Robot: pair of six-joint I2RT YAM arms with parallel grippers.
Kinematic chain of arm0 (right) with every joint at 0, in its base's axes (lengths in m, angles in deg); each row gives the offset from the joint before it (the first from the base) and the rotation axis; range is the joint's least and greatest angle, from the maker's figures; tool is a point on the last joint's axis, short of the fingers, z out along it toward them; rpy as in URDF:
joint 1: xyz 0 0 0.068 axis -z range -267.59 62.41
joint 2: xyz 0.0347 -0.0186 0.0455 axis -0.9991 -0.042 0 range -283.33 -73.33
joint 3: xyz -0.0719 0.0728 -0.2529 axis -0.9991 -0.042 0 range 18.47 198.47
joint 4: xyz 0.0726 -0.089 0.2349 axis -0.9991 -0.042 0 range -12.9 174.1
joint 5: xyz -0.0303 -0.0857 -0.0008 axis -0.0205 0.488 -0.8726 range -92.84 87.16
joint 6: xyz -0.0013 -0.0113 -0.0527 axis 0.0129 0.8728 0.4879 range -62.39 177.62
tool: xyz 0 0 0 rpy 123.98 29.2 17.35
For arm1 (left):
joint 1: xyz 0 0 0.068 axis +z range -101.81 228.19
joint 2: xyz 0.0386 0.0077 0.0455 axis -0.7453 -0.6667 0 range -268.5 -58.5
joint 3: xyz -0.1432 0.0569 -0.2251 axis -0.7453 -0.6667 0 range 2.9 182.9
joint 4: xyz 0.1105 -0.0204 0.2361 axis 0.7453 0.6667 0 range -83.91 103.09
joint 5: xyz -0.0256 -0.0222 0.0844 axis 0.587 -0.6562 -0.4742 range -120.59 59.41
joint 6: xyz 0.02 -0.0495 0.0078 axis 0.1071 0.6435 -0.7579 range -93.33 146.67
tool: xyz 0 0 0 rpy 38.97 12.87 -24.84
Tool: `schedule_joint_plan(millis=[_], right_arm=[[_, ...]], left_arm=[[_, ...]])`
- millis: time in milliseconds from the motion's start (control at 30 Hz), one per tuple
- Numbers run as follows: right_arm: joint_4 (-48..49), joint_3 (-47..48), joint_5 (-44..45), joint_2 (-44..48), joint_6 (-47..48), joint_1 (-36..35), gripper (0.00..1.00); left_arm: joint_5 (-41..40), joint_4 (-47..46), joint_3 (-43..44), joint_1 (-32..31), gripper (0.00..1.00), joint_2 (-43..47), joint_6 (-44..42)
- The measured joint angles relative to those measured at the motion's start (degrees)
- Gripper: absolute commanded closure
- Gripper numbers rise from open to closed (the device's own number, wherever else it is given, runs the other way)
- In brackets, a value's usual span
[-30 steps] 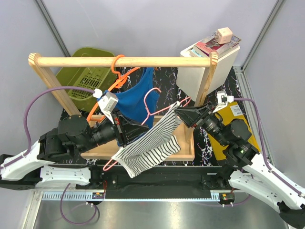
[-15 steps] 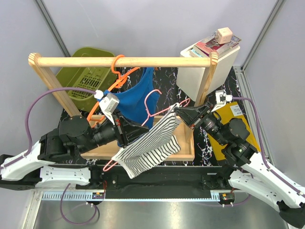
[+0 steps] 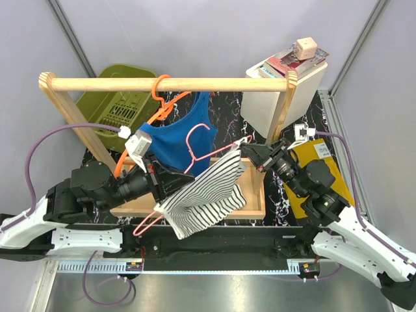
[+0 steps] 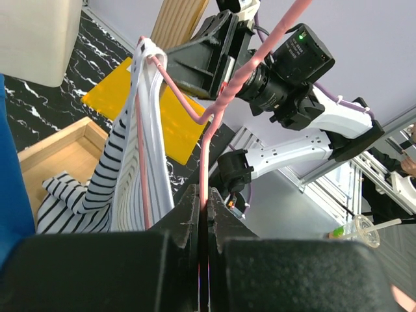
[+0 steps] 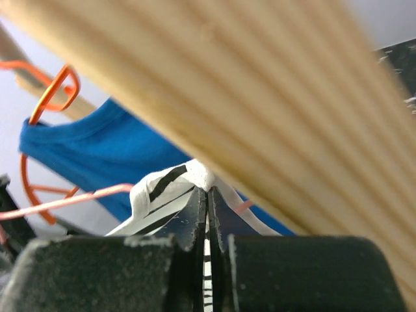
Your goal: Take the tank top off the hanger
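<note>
In the wooden tray (image 4: 65, 146), striped garment (image 4: 97, 195) end (tank top (image 4: 10, 169) beside)

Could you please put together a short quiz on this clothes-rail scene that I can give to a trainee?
1. True or false: the tank top hangs on the orange hanger, whose hook is over the wooden rail.
2. The left gripper is shut on: A the pink hanger; B the orange hanger; C the wooden rail.
3. In a few words: what does the right gripper pinch?
Key: 1 true; 2 A; 3 a strap of the striped garment.
</note>
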Motion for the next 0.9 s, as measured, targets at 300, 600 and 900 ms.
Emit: schedule_joint_plan(millis=[300, 600, 900], right_arm=[[-6.8, 0.0, 9.4, 2.8, -2.3, -0.3, 1.00], [-7.1, 0.0, 9.9, -0.6, -4.5, -0.9, 1.00], [-10.4, -0.3, 12.2, 1.0, -4.7, -1.0, 1.00]], left_arm=[[-0.4, 1.5, -3.5, 0.0, 1.00, 6.7, 2.2], [-1.7, 1.9, -3.5, 0.0, 1.00, 8.2, 2.3], [-2.3, 2.3, -3.3, 0.0, 1.00, 7.2, 2.1]])
